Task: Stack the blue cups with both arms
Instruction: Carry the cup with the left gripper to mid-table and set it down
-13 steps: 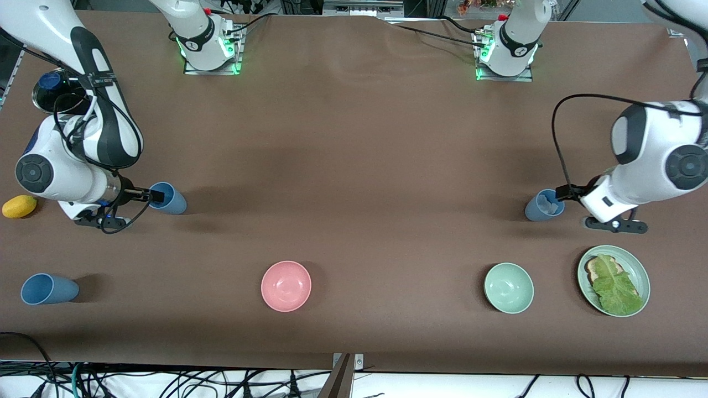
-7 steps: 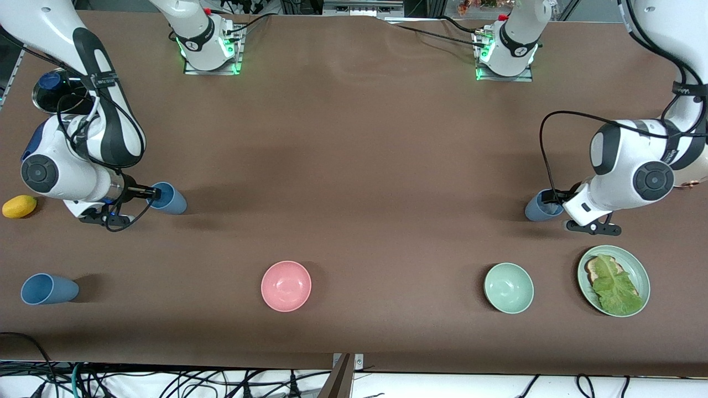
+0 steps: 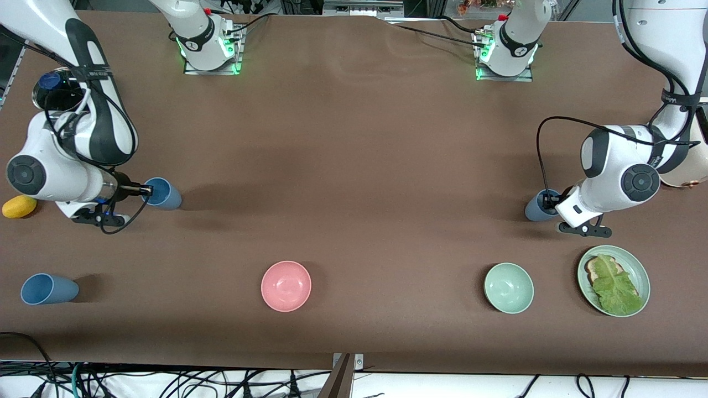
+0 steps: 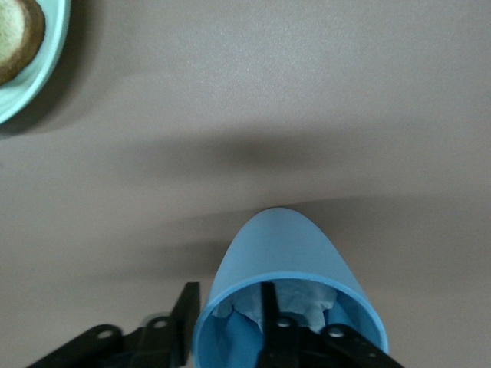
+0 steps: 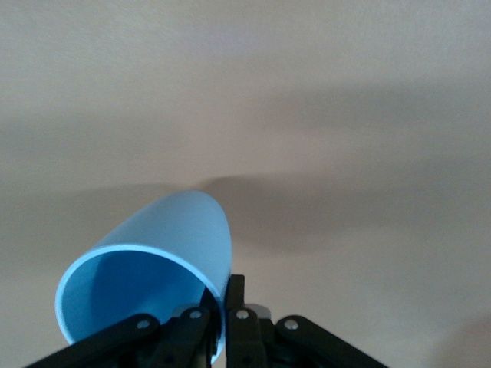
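Observation:
Three blue cups stand on the brown table. My right gripper (image 3: 146, 190) (image 5: 225, 285) is shut on the rim of one blue cup (image 3: 167, 196) (image 5: 173, 238) at the right arm's end, with one finger inside and one outside. At the left arm's end, my left gripper (image 3: 550, 200) (image 4: 228, 287) is open astride the rim of another blue cup (image 3: 535, 209) (image 4: 280, 245). Its inner finger stands apart from the wall, and crumpled paper lies inside that cup. The third blue cup (image 3: 50, 289) stands free, nearer the front camera than the right gripper's cup.
A pink bowl (image 3: 286, 286), a pale green bowl (image 3: 509, 288) and a green plate (image 3: 636, 265) (image 4: 38, 84) with toast and lettuce lie along the near side. A yellow fruit (image 3: 19, 206) and a metal tin (image 3: 52, 88) sit beside the right arm.
The right gripper's fingers closed on its cup's rim and the cup shifted slightly toward the right arm's end. The left gripper moved onto its cup's rim and its fingers narrowed.

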Tool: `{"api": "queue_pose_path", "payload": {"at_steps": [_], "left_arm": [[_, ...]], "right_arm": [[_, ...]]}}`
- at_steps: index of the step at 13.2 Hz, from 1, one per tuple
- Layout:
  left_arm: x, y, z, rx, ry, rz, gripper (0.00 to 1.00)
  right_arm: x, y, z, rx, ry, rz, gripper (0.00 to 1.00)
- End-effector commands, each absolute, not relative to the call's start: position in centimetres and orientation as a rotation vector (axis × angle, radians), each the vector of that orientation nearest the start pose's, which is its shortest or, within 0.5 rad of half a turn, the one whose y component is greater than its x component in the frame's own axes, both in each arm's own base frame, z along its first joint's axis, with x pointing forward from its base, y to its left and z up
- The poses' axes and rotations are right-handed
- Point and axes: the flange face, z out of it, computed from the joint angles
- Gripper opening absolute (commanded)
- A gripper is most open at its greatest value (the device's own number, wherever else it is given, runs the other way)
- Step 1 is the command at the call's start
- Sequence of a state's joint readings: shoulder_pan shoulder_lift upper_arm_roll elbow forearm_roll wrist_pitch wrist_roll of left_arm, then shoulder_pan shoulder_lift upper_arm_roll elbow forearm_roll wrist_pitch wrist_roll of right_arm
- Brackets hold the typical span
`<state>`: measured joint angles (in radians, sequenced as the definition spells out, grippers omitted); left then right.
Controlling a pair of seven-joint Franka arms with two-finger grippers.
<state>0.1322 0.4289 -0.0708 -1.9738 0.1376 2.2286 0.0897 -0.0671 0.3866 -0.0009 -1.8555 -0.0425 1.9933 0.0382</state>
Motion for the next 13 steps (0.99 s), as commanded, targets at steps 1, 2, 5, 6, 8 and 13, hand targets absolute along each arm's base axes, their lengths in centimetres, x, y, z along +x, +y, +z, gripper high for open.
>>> {"api": "queue_pose_path", "payload": {"at_steps": [1,2,5,6,8,13], "left_arm": [[59.7,2.5,26.8,-3.054,0.219,0.291,0.00],[59.9,0.7,27.8,-3.057,0.244,0.310,0.00],[60.6,-6.5,31.3,-3.115,0.137,0.331,0.00],[60.8,-9.5,32.3,-3.154,0.072,0.321,0.00],[60.7,-16.0,33.9,-3.197,-0.077,0.297,0.00],[60.5,-31.7,30.1,-3.257,-0.324,0.335,0.00]], "right_arm": [[61.8,-3.3,31.5,-3.153,0.145,0.391,0.00],[62.1,-3.2,32.0,-3.157,0.137,0.375,0.00],[62.9,-2.3,33.8,-3.160,0.116,0.386,0.00],[63.3,-1.8,34.5,-3.165,0.104,0.382,0.00],[64.3,-1.6,35.8,-3.163,0.099,0.386,0.00],[66.1,0.2,38.7,-3.164,0.083,0.390,0.00]]}}
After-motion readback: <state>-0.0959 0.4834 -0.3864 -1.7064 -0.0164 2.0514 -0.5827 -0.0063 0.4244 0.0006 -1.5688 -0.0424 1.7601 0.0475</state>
